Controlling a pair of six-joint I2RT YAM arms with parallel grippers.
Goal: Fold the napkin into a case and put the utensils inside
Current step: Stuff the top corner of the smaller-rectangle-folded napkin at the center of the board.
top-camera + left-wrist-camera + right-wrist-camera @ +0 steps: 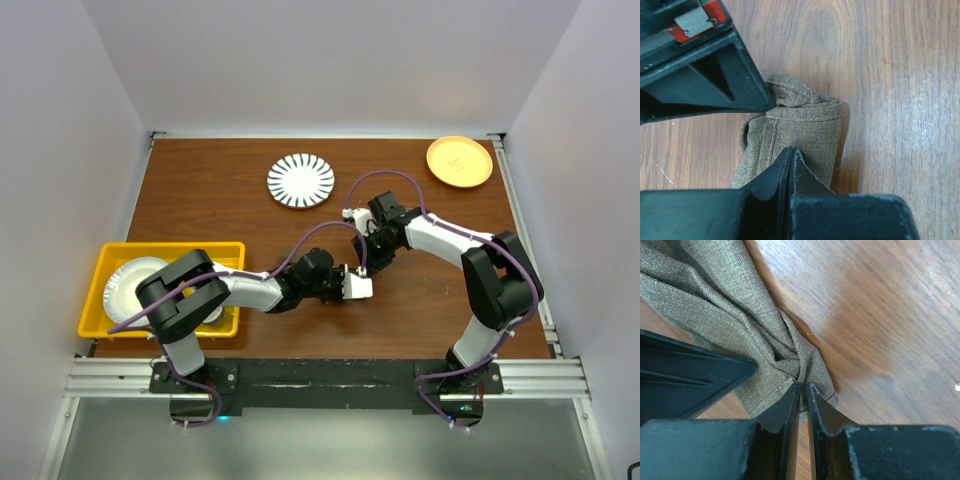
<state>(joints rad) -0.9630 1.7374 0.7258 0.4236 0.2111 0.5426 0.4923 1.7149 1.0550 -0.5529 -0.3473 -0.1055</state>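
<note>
Lab test cell, white enclosure walls (60, 150), rail-mounted arms

Counted up: one napkin (800, 125), three plates seen — striped (301, 181), orange (459, 161), white (130, 285) — one yellow tray (170, 252), two grippers (357, 287) (362, 250).

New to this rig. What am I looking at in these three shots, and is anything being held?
Two table-mounted robot arms. The overhead view looks down on both; the other two come from wrist cameras.

In the left wrist view, the left gripper has its fingers shut on a bunched olive-brown napkin. The right gripper pinches the napkin's gathered folds.

On the wooden table: a striped plate, an orange plate, and a yellow bin holding a white plate. No utensils are visible.
</note>
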